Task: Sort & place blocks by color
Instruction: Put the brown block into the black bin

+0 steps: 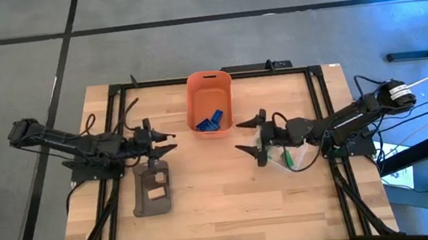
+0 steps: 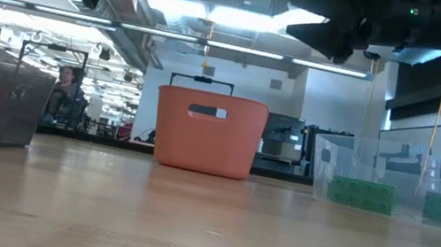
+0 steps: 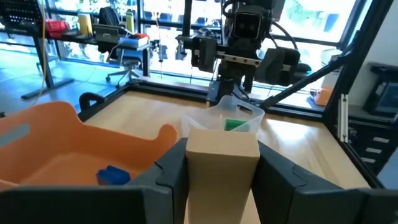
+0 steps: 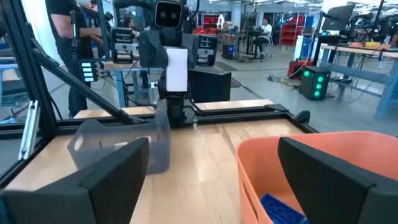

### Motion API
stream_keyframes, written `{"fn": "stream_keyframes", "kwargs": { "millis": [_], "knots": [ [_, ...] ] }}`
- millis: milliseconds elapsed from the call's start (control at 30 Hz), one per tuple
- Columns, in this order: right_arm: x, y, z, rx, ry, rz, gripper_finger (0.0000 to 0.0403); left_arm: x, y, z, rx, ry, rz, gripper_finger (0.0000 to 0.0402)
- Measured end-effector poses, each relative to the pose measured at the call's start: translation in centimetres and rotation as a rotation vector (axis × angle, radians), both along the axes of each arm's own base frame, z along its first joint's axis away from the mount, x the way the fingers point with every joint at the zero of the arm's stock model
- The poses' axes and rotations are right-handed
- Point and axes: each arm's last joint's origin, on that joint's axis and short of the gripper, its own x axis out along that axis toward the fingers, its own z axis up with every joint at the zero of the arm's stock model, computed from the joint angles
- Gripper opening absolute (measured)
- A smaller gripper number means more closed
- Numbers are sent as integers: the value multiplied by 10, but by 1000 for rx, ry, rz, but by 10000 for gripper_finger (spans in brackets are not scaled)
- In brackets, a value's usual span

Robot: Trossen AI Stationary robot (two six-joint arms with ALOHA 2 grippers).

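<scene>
A tan block (image 3: 222, 163) sits between the fingers of my left gripper (image 1: 166, 141), which hovers level above the far end of the grey tray (image 1: 144, 202). Tan pieces (image 1: 157, 193) lie in that tray. Blue blocks (image 1: 209, 122) lie on the floor of the orange bin (image 1: 209, 88). Green blocks (image 2: 361, 194) rest in the clear bin (image 1: 303, 157) at the right. My right gripper (image 1: 250, 134) stands open and holds nothing, between the orange bin and the clear bin and above the table. My left gripper pinches the tan block by two opposite sides (image 3: 194, 174) between its two fingers. The fingers lie level and point toward the table's right side. The block stands upright in the hold, lifted clear of the tray and table.
Black frame rails (image 1: 118, 131) run along the table's left, right and far sides. Bare wooden tabletop (image 1: 232, 207) lies toward the near edge. A person (image 4: 68, 37) stands in the room beyond the table.
</scene>
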Motion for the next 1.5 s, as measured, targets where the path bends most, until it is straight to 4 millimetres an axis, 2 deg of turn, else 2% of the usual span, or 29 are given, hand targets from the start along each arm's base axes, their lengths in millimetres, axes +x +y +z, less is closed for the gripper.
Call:
{"fn": "stream_keyframes", "kwargs": {
  "millis": [367,500,600,867,1033,1200,1500],
  "knots": [
    [-1,0,-2,19,7,-1,358,0,0,-1,-45,-5,-6,122],
    [-1,0,-3,17,18,-1,358,0,-8,5,-112,50,-154,122],
    [-1,0,-5,13,43,-1,358,-5,-16,17,-186,191,-234,122],
    [-1,0,-6,12,48,-1,358,-16,-48,31,-347,668,-237,122],
    [-1,0,-6,17,47,-1,358,-17,-78,18,-355,893,-248,122],
    [-1,0,-6,18,47,-1,358,-18,-97,-5,-331,1053,-163,122],
    [-1,0,-6,19,47,-1,358,-6,-114,-38,-178,1151,-35,127]
  ]
}}
